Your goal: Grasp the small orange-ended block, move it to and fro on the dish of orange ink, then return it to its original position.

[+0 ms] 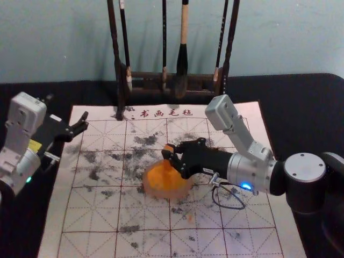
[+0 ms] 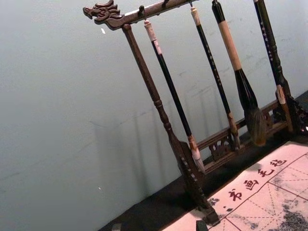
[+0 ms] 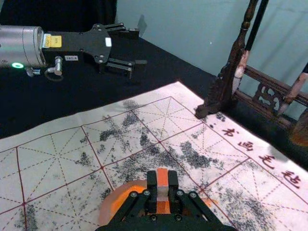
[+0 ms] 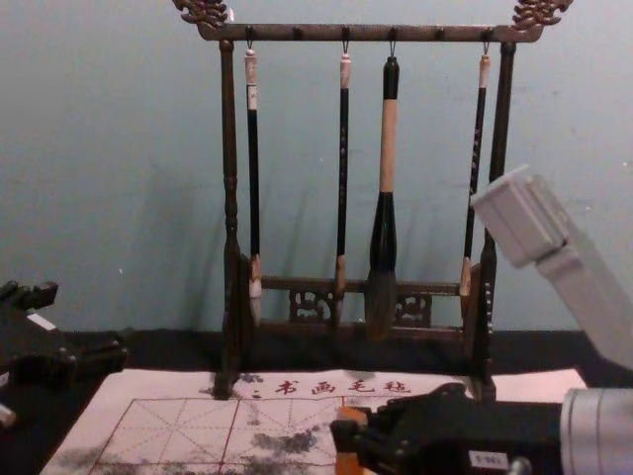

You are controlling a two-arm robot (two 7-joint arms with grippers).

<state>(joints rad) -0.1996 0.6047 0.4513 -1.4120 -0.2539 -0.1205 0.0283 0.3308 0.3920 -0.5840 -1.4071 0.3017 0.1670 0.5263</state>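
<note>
Where the head view looks down, one right tool (image 1: 169,152) pinches one small block with orange ends (image 1: 168,148) over one round, pale pinkish dish of orange ink (image 1: 152,188); whether block touches ink, I cannot tell. One left tool (image 1: 67,107) stands spread beside the white, red-gridded felt mat (image 1: 80,239). Beyond is one dark carved wooden rack (image 1: 148,76) with four brushes: three slim, one thick (image 1: 183,37).

The left wrist view shows the left tool's (image 2: 159,226) two fingertips apart, and the four brushes hanging before a plain pale blue-green wall (image 2: 53,86).

From the right wrist, two fingers close on the block's grey middle, the dish just beside. Black smudges mottle the mat, lying on a black-covered counter (image 3: 159,65).

Across the chest view, four red characters head the mat, near the rack's two feet.
</note>
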